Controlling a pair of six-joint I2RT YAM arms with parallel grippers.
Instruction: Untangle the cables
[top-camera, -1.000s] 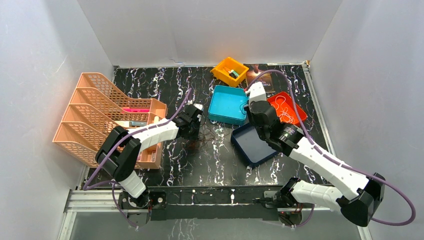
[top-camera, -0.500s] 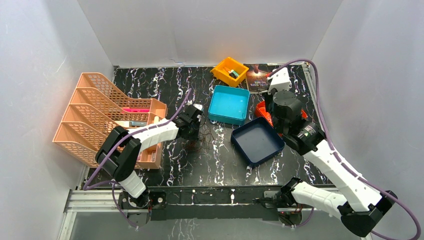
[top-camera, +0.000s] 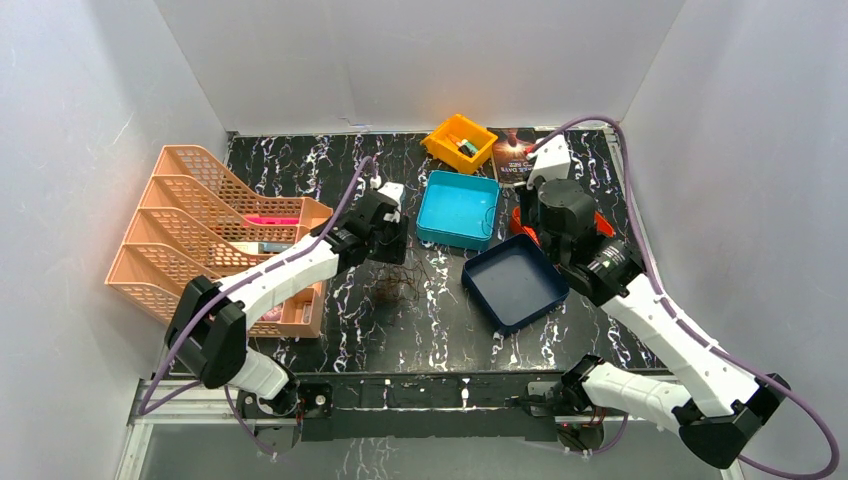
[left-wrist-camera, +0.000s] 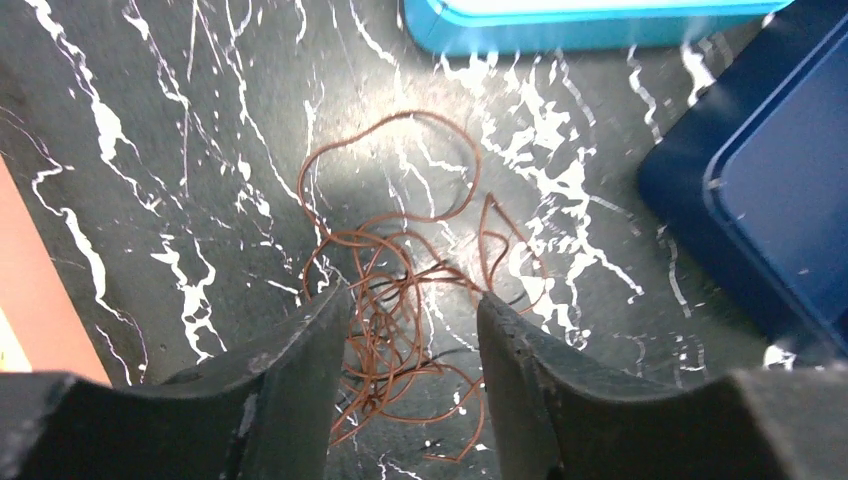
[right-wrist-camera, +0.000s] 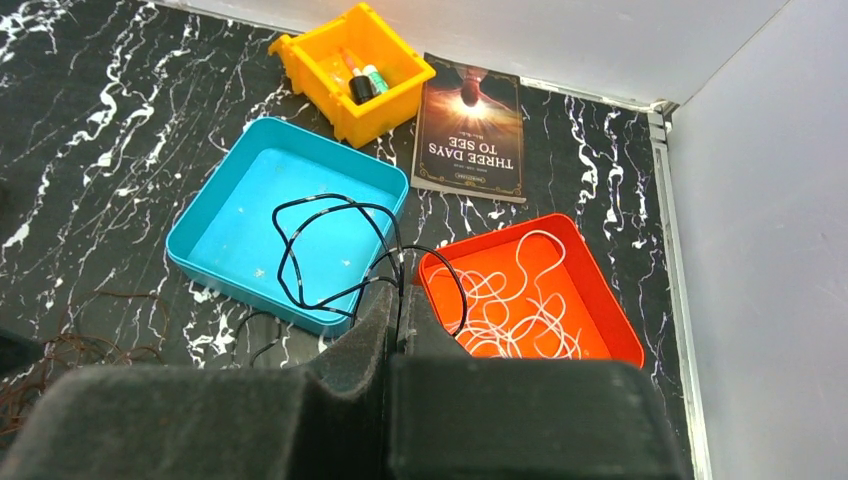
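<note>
Reddish-brown wire, hair-thin and curly, forms a loose clump (left-wrist-camera: 390, 290) with a few dark strands in it. The clump lies on the black, white-veined marble tabletop (top-camera: 300, 170), near its middle. In the overhead view, a turquoise plastic tray (right-wrist-camera: 235, 225) sits at 1 o'clock from the clump. A navy blue square tray (top-camera: 515, 285) sits at 3 o'clock, and a peach mesh file rack (top-camera: 200, 235) stands at 9 o'clock.

The left gripper (left-wrist-camera: 412, 302) hangs directly over the clump. Its jaws are spread, with one finger on each side of the tangle. Nothing is pinched between them.

The right gripper (right-wrist-camera: 397, 300) is at 2 o'clock from the clump, above the gap between the turquoise tray and an orange-red plastic tray (right-wrist-camera: 490, 240). Its jaws are pressed together on a thin black cable (right-wrist-camera: 330, 198). This cable loops out from the fingertips over the turquoise tray. A second loop arcs toward the near corner of the orange-red tray. Whether the cable touches either tray cannot be told. Loose white cables (right-wrist-camera: 510, 300) lie coiled inside the orange-red tray.

From the turquoise tray, a yellow plastic bin (right-wrist-camera: 310, 70) holding small items sits at 12 o'clock. A dark paperback book (right-wrist-camera: 470, 130) lies flat at 1 o'clock.
</note>
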